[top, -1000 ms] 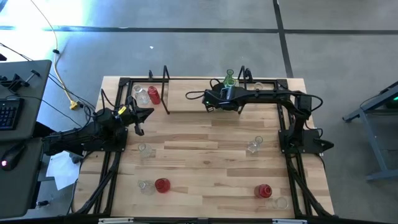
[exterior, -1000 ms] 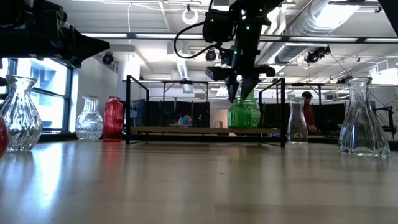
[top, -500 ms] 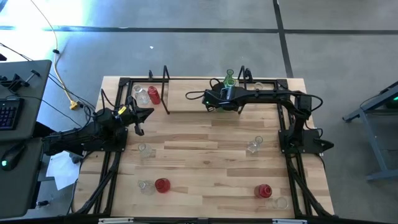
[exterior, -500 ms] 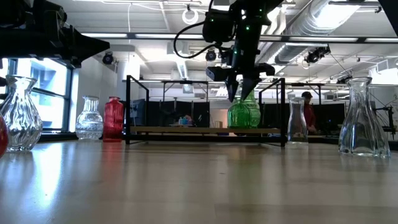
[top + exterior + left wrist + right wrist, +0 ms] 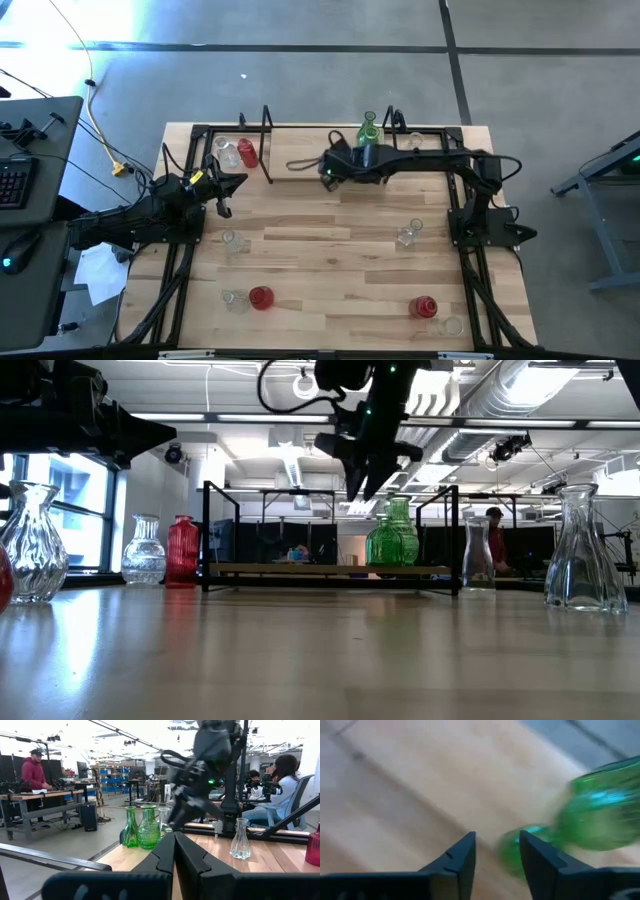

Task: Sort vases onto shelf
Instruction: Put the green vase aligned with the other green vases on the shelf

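Right arm lets go and lifts away — green vases are down on the shelf!

High view: right gripper [image 5: 328,172] has slid left off the green vases [image 5: 368,130] on the shelf [image 5: 300,165]. Low view: it's risen clear above them, so that placement looks done. Left wrist: left gripper [image 5: 174,851] pinched shut, empty, waiting at the table's left. Right wrist: fingers parted, holding nothing, green glass just beyond.
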`<state>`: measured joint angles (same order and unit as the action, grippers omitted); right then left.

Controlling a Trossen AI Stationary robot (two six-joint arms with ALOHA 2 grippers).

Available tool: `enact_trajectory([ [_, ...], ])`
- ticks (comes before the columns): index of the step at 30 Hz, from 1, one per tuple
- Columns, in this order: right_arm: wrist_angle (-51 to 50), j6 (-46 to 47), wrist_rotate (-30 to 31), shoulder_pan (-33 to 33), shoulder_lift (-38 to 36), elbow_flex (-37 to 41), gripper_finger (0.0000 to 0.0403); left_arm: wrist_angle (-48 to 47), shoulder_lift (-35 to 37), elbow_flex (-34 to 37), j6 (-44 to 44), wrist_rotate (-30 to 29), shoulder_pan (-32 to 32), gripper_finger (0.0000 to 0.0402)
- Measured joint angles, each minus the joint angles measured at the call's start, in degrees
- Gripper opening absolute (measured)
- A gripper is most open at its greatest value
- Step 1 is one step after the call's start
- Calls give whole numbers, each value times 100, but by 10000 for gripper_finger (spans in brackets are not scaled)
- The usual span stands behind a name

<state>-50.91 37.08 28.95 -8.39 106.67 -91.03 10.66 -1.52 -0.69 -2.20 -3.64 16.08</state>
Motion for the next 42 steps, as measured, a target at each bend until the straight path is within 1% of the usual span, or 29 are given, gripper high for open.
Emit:
enact_trajectory([
  [2, 161, -5, -160, 62, 0, 179, 104, 0, 0, 1, 0, 0, 2, 3],
  [8, 508, 204, -96, -14, 4, 752, 22, 0, 1, 2, 0, 0, 1, 3],
  [11, 612, 366, -96, -106, 4, 943, 3, 5, 0, 2, 0, 0, 0, 3],
  [16, 564, 621, -118, -215, 7, 1057, 10, 38, 0, 1, 1, 0, 0, 3],
  [22, 521, 670, -121, -251, 7, 1059, 12, 39, 0, 2, 1, 0, 1, 3],
  [42, -332, 1372, -62, -251, 7, 1059, 12, 39, 0, 1, 2, 0, 2, 3],
])
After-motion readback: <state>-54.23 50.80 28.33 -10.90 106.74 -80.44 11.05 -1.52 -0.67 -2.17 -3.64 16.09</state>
